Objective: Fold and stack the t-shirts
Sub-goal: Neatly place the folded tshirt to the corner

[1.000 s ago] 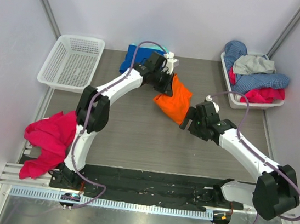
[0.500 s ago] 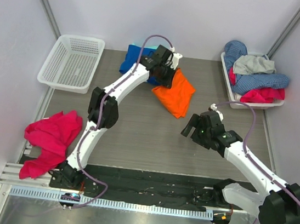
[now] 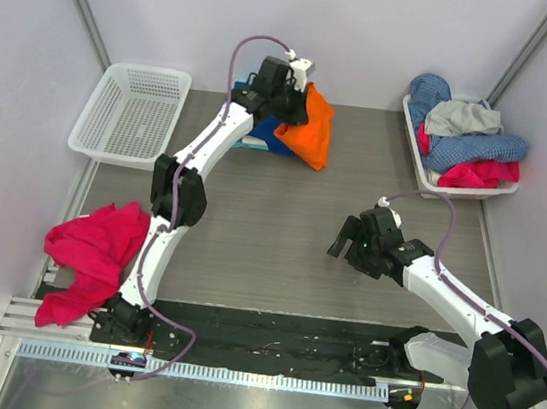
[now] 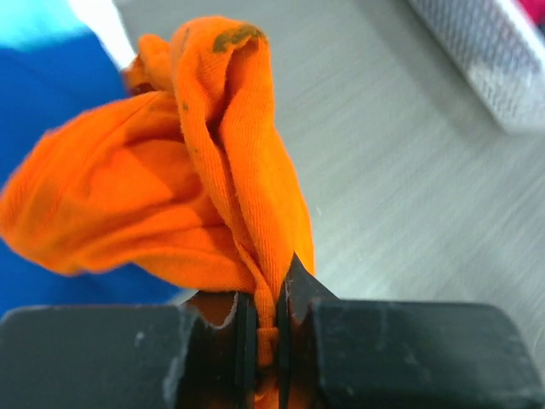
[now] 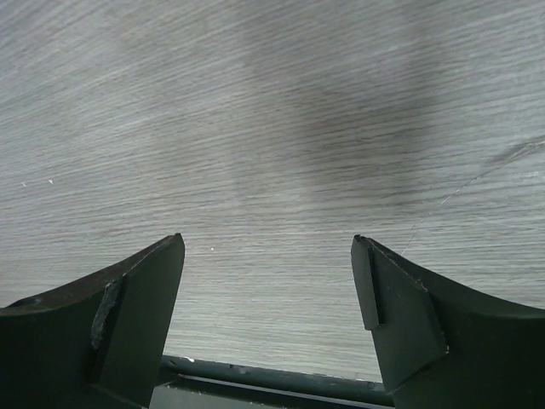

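My left gripper [image 3: 289, 103] is shut on the bright orange t-shirt [image 3: 312, 127] and holds it lifted at the back of the table, so it hangs bunched over the royal blue t-shirt [image 3: 262, 135] lying there. In the left wrist view the orange cloth [image 4: 213, 170] is pinched between the jaws of the left gripper [image 4: 266, 317], and the blue shirt [image 4: 51, 94] lies behind it. My right gripper [image 3: 342, 242] is open and empty over bare table at centre right; it shows in the right wrist view [image 5: 268, 294].
A white mesh basket [image 3: 129, 113] stands at the back left. A white tray [image 3: 428, 180] at the back right holds a pile of clothes. A crimson cloth [image 3: 90, 259] hangs over the front left edge of the table.
My left gripper has carried the orange t-shirt from the table's middle back and left, to above the blue t-shirt. My right gripper stayed open and drew back toward the front.
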Motion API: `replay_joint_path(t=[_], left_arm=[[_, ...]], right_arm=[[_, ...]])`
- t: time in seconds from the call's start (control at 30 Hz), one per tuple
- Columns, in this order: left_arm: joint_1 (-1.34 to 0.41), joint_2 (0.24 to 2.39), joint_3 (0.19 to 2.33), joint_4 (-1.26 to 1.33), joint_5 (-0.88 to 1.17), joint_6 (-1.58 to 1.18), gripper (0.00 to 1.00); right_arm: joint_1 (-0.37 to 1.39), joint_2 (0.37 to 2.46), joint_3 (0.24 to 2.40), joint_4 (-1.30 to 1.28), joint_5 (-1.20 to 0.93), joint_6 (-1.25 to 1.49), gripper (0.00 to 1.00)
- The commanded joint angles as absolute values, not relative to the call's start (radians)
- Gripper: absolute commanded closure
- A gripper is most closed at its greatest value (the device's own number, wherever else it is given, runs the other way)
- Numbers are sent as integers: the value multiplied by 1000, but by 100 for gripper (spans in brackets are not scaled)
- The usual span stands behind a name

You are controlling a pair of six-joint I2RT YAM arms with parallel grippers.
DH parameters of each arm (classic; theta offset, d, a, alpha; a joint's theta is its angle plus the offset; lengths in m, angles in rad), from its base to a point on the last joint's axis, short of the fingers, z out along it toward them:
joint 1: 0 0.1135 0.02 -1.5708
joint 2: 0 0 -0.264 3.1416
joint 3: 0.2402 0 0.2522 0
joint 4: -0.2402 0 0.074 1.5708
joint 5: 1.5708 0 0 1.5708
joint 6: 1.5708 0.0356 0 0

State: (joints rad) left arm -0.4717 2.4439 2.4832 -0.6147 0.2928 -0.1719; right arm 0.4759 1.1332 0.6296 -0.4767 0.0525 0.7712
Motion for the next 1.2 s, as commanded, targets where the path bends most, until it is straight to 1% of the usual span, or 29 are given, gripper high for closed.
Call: replay_joint_path(t=[0.0,0.2,0.5,0.97,1.17], left_arm=[[-394,2388,2526,-397,365,-267,100],[-325,2387,2539,-350,452,-344,100],[-308,2352,2511,-374,502,-331,100],[-224,2335,2508,-402,557,-333,100],[-201,2322,2468,-411,577,-321,100]], right_arm=[[482,1138,615,-434,48,790,12],[482,1157,588,-405,37,804,12],[482,1178,583,-385,35,811,12],[482,1195,574,-370,32,816,12],[482,1203,575,-364,28,819,12]])
